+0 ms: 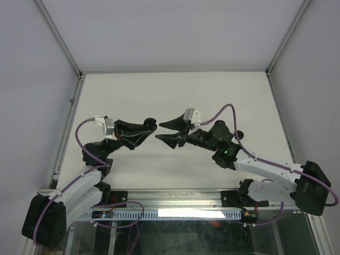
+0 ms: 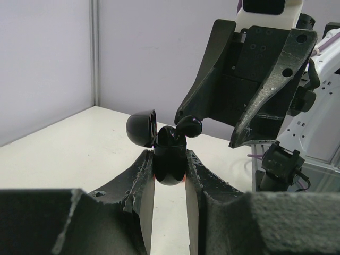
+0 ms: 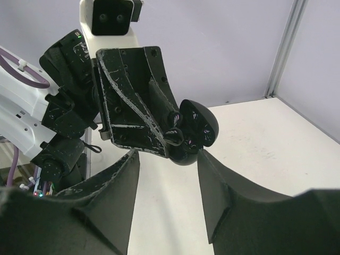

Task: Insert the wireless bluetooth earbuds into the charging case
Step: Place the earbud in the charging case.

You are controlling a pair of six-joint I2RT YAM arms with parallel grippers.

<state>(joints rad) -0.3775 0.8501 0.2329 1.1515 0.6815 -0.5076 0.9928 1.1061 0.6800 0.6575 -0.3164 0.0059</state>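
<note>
My left gripper [image 2: 170,157] is shut on a black charging case [image 2: 170,159] and holds it upright above the table, with its lid [image 2: 142,127] hinged open to the left. A black earbud [image 2: 189,126] rests at the case's open top and sticks out to the right. My right gripper [image 3: 168,155] is open and empty. It faces the case [image 3: 197,139] closely, with one finger tip [image 2: 183,114] by the earbud. In the top view the left gripper [image 1: 151,126] and the right gripper [image 1: 161,131] meet tip to tip at mid-table.
The white table [image 1: 175,95] is enclosed by pale walls with metal corner posts [image 1: 280,40]. An aluminium rail [image 1: 175,204] with cables runs along the near edge between the arm bases.
</note>
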